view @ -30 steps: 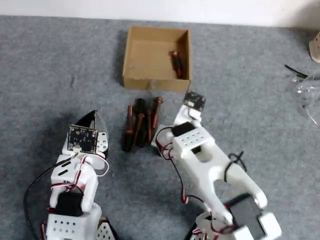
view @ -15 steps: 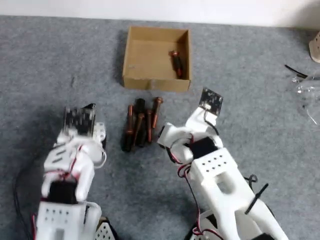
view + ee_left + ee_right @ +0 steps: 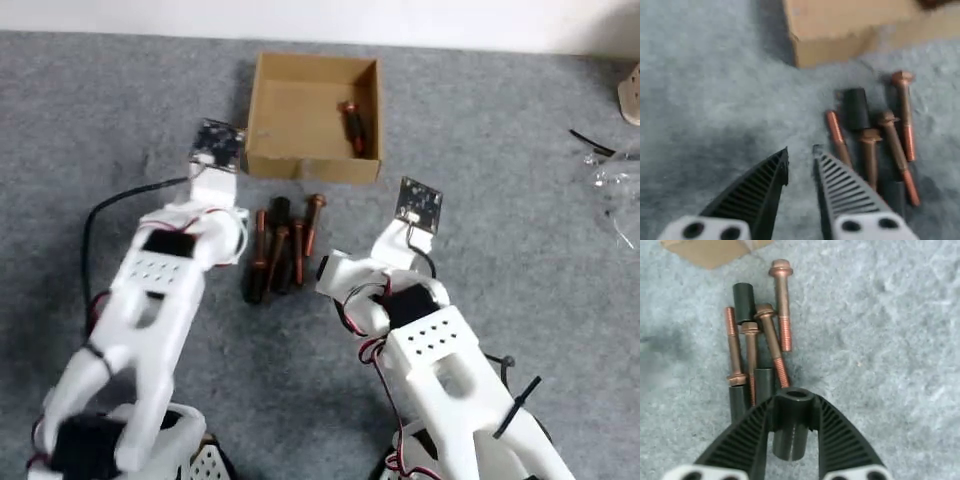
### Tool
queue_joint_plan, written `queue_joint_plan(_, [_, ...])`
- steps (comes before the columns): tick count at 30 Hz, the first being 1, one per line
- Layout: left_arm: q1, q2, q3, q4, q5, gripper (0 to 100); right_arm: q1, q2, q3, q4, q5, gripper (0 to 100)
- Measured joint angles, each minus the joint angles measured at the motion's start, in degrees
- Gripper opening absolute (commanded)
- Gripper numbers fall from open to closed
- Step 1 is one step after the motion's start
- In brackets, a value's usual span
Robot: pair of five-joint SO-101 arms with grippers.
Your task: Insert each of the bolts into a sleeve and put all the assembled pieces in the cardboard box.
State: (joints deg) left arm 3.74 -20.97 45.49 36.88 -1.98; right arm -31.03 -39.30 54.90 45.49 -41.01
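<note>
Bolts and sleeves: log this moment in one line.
right gripper: shut on sleeve | left gripper: open, beside bolts | cardboard box: one assembled piece inside

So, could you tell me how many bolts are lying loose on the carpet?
4, side by side in the pile in front of the box: first bolt, second bolt, third bolt, fourth bolt. Sleeves may hide others.

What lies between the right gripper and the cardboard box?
In the right wrist view, four bolts and loose black sleeves lie on the carpet between the right gripper, which holds another sleeve, and the cardboard box.
</note>
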Motion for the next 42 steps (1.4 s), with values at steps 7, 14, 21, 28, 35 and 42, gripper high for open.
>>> queue_joint_plan(7, [4.75,5.27,-5.19,-0.26,-0.09,12,1.76,0.00,0.00,0.00,0.18,0.4])
queue_joint_plan(14, [8.00,13.80,-6.59,-1.05,-0.09,12,3.25,0.00,0.00,0.00,1.41,0.4])
queue_joint_plan(21, [8.00,18.11,-7.38,-1.05,-1.67,12,3.25,0.00,0.00,0.00,1.93,0.4])
queue_joint_plan(28, [8.26,26.11,-13.45,-1.05,-1.76,12,3.25,0.00,0.35,-2.90,1.93,0.4])
queue_joint_plan(35, [6.33,29.71,-17.05,0.44,2.02,12,3.25,2.37,3.43,-6.77,2.11,0.4])
queue_joint_plan(42, [4.84,29.10,-17.58,2.11,3.25,12,3.25,5.01,3.43,-6.77,2.29,0.4])
